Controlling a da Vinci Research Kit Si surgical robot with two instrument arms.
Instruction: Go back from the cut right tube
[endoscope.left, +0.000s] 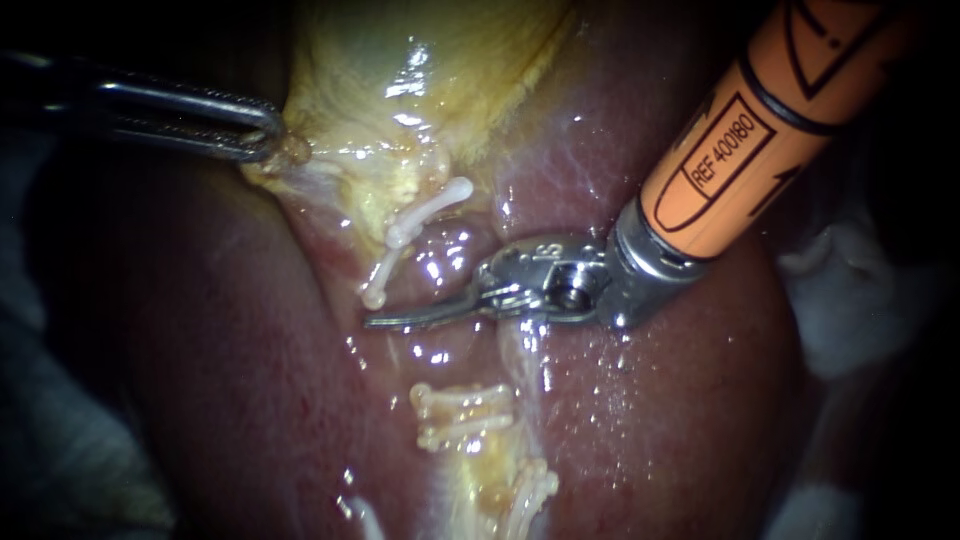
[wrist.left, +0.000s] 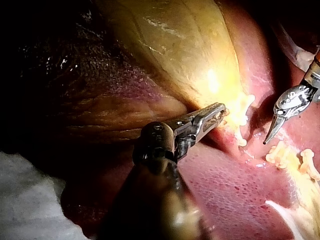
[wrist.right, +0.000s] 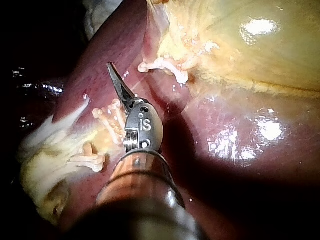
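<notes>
**A:** Wet, dark-red liver (endoscope.left: 230, 400) fills the scene, with the gallbladder (endoscope.left: 400, 60) at the far side. The left tool (endoscope.left: 275, 140) is pinching the gallbladder's edge.

**B:** And the right tool (endoscope.left: 380, 320), jaws pressed together, lies between the far clips (endoscope.left: 420, 215) and the near clips (endoscope.left: 460, 415).

**A:** The tube stump (endoscope.left: 487, 468) by the near clips looks soft, slippery and easy to tear. I'd grip nothing, or only beside a clip.

**B:** Glare hides the cut ends, and I can't tell which tube is which

Mid-frame: my right instrument (endoscope.left: 400, 318) lies between upper clips (endoscope.left: 415, 230) and lower clips (endoscope.left: 462, 412). Upper left: my left instrument (endoscope.left: 272, 135) on the gallbladder (endoscope.left: 420, 70) edge.
</notes>
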